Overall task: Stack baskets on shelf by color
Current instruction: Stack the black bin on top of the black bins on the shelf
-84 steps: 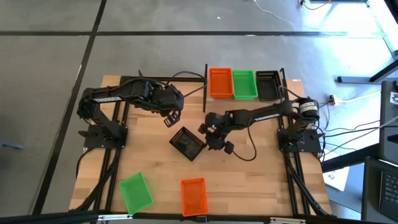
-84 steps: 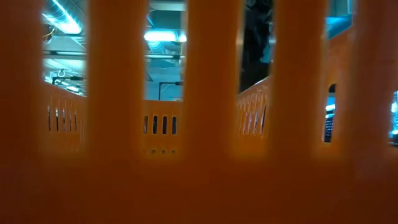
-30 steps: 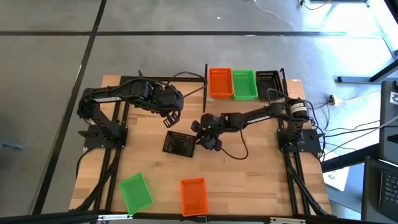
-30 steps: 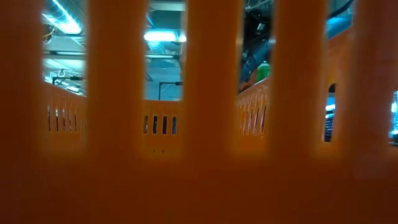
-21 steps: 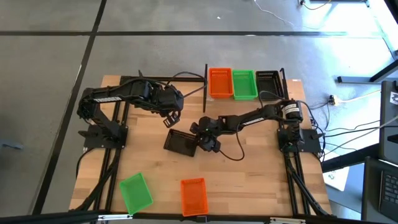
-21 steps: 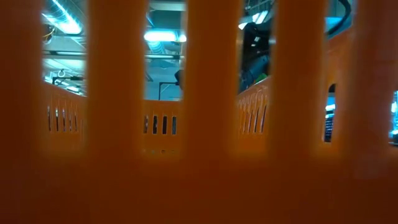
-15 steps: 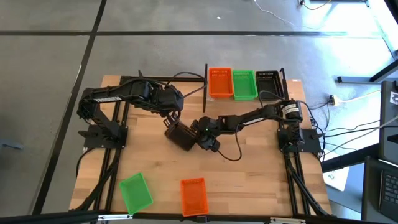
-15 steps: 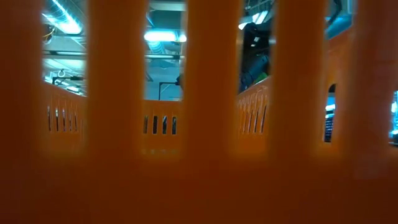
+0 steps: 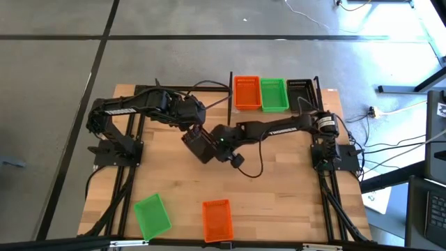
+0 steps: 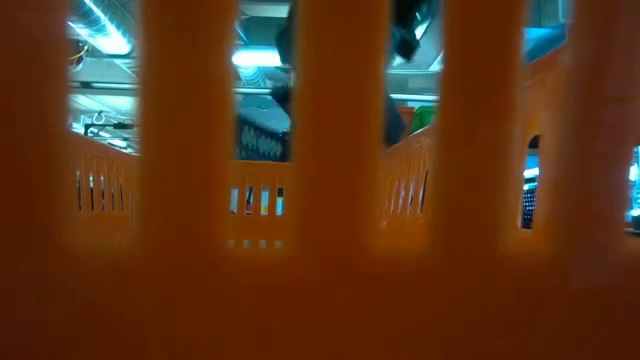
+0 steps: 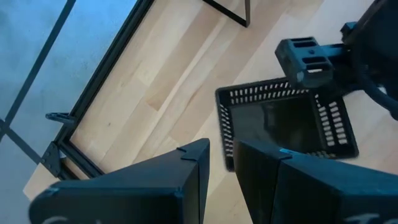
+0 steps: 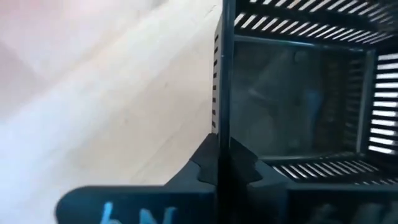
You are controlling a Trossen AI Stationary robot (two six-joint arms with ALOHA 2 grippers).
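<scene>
My right gripper (image 9: 218, 143) is shut on a black basket (image 9: 200, 145) over the table's middle; the basket also shows in the left wrist view (image 11: 286, 121) and the low view (image 10: 262, 135). My left gripper (image 9: 194, 126) hovers just beyond the basket toward the far side, its fingers (image 11: 222, 163) a narrow gap apart and empty. The shelf (image 9: 273, 110) at the far right holds an orange basket (image 9: 247, 93), a green basket (image 9: 274, 95) and a black basket (image 9: 300, 95) side by side. A green basket (image 9: 151, 215) and an orange basket (image 9: 217, 219) lie near the table's near edge. My right gripper pinches one side wall of the black basket (image 12: 221, 134) at its rim, near a corner, one finger (image 12: 249, 169) inside and one outside. The fingers come from the table's right. The basket is off the tabletop and tilted, its open side toward the left wrist camera.
The orange basket on the table stands right against the low camera (image 10: 320, 290) and blocks most of that view. Bare wooden tabletop (image 9: 293, 195) lies at the right and in the middle. Black frame rails (image 9: 125, 181) run along both side edges.
My right gripper has taken the black basket off the table, carried it a little toward the far-left, up to my left gripper, and tipped and turned it. The basket lay flat on the table a second ago and now hangs tilted in the hold.
</scene>
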